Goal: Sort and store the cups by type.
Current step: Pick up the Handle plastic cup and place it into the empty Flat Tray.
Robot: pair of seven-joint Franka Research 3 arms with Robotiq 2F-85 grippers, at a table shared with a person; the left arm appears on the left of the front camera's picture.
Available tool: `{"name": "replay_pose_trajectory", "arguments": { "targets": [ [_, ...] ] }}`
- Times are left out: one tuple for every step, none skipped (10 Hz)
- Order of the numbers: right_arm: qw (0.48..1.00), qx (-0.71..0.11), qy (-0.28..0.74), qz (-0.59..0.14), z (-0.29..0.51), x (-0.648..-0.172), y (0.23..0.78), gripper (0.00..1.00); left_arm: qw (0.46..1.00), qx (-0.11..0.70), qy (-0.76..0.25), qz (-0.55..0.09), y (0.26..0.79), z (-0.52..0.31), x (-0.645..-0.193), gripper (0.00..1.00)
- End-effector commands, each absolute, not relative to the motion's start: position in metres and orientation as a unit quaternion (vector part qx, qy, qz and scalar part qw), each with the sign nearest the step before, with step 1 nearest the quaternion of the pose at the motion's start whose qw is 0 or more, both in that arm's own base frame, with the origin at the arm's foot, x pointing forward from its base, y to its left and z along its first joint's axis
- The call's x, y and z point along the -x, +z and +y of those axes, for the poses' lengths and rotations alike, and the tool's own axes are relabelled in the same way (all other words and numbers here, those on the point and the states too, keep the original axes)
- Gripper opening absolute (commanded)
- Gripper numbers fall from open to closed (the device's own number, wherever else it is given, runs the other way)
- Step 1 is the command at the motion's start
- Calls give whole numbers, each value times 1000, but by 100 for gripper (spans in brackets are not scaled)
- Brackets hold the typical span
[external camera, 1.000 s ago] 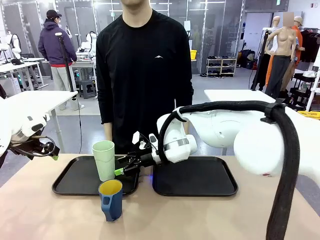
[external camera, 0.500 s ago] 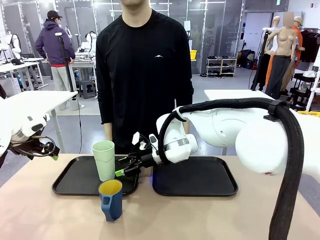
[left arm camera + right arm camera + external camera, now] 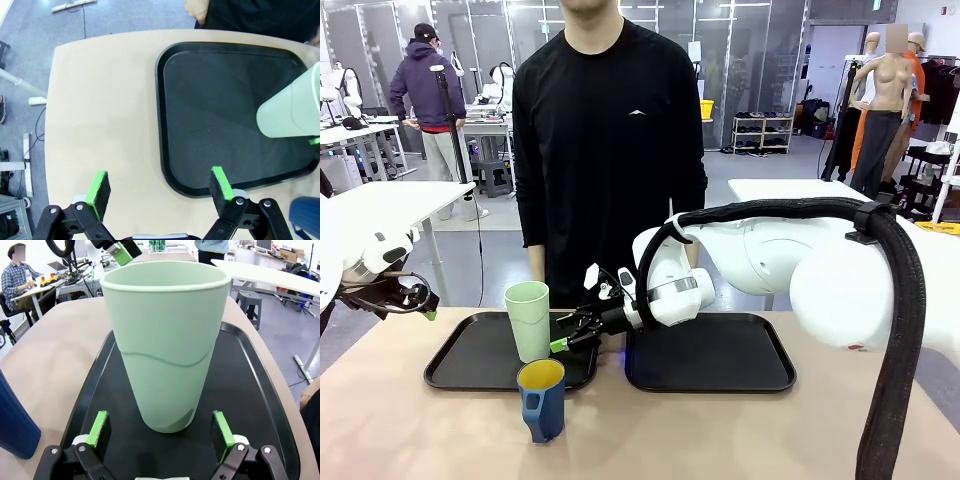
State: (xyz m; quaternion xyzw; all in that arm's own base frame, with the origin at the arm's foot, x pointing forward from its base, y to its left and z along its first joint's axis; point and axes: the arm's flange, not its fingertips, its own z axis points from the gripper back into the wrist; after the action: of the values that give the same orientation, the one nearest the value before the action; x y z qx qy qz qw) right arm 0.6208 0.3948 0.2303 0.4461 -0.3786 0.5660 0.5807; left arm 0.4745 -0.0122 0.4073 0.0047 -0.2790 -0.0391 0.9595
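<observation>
Tumbler (image 3: pixel 528 320) before wide-spread right hand (image 3: pixel 565 337)

The plain pale mint-green tumbler (image 3: pixel 167 340) stands just ahead of the right end effector (image 3: pixel 159 422), which is black with bright green pads (image 3: pixel 98 426). Beside it is a dark blue mug (image 3: pixel 545 412), yellow inside. The tray (image 3: pixel 255 390) is black, the worktop (image 3: pixel 55 375) tan, and the person's shirt (image 3: pixel 610 130) black.

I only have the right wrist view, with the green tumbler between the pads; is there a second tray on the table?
Observer: Yes, a second black tray lies beside the tray that holds the tumbler.
Operator: What is the blue thing at my left edge?
Observer: A blue mug, yellow inside, standing on the table, off both trays.
Operator: And the left tool?
Observer: The left tool hangs open by a corner of the first tray.
</observation>
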Motion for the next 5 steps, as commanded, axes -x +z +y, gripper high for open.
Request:
{"name": "replay_pose_trajectory", "arguments": {
  "targets": [
    [576,-451,565,-383,394,-622,231,100,959,-8,-41,-279,408,-11,-475,100],
    [576,-451,565,-383,394,-622,231,100,959,-8,-41,-279,408,-11,-475,100],
    [576,-451,565,-383,394,-622,231,100,959,-8,-41,-279,408,-11,-475,100],
    [576,-451,565,-383,394,-622,231,100,959,-8,-41,-279,408,-11,-475,100],
    [581,-446,566,-379,395,-621,230,100,959,-8,-41,-279,408,-11,-475,100]
  ]
}}
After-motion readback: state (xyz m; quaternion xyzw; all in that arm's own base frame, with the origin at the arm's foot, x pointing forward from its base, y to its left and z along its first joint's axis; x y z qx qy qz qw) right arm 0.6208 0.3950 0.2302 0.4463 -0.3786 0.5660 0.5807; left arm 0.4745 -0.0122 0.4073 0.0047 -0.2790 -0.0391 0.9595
